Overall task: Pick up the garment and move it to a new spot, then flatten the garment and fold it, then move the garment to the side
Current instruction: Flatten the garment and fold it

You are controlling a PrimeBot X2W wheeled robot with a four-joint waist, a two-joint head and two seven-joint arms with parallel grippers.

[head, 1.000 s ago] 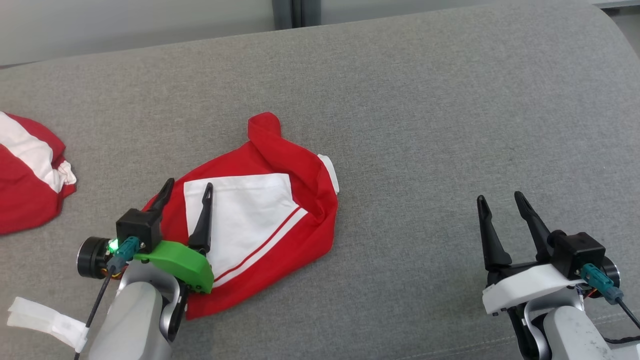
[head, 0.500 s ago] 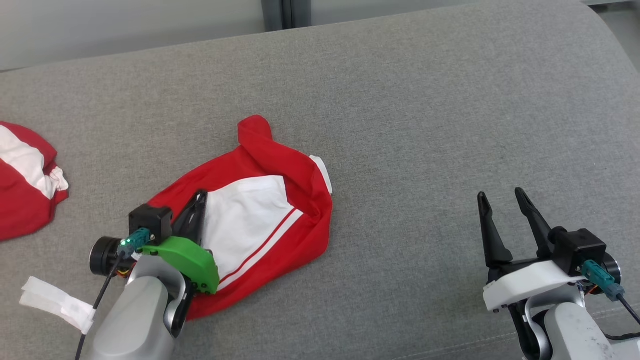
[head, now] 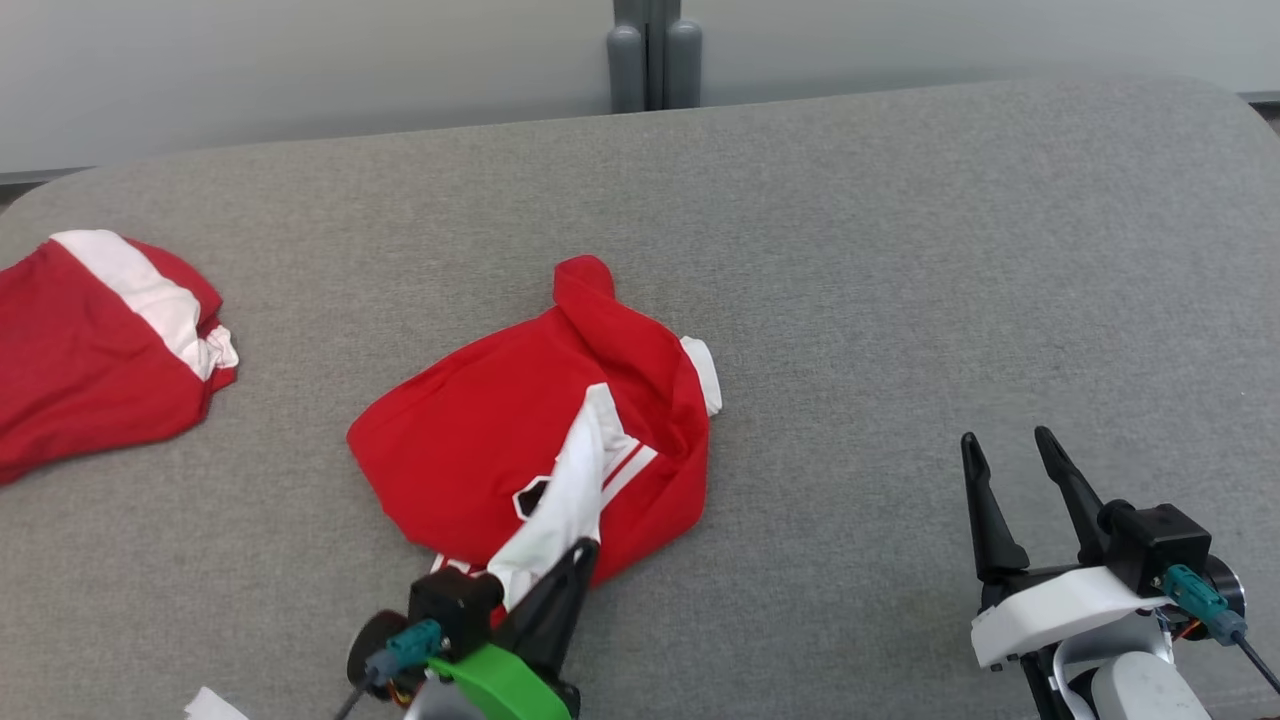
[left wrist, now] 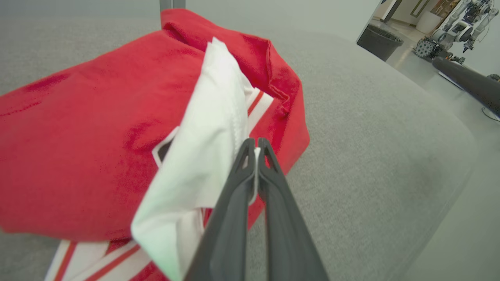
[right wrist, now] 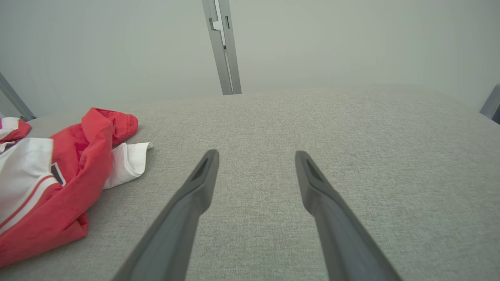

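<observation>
Red and white fabric garment (head: 520, 440) lies crumpled on the left-centre part of the grey woven upholstered surface (head: 900, 300), its red cloth bunched into a rounded heap with a white cuff showing at its right edge. A white panel with red stripes rises in a narrow ridge from the heap to the left gripper (head: 585, 548), whose two dark fingers are pressed together, pinching the edge of that white panel near the surface's near edge. The right gripper (head: 1005, 438) has its fingers spread wide with nothing between them, over bare grey fabric, well apart from the garment. A second red garment with a white band (head: 90, 350) rests at the far left.
</observation>
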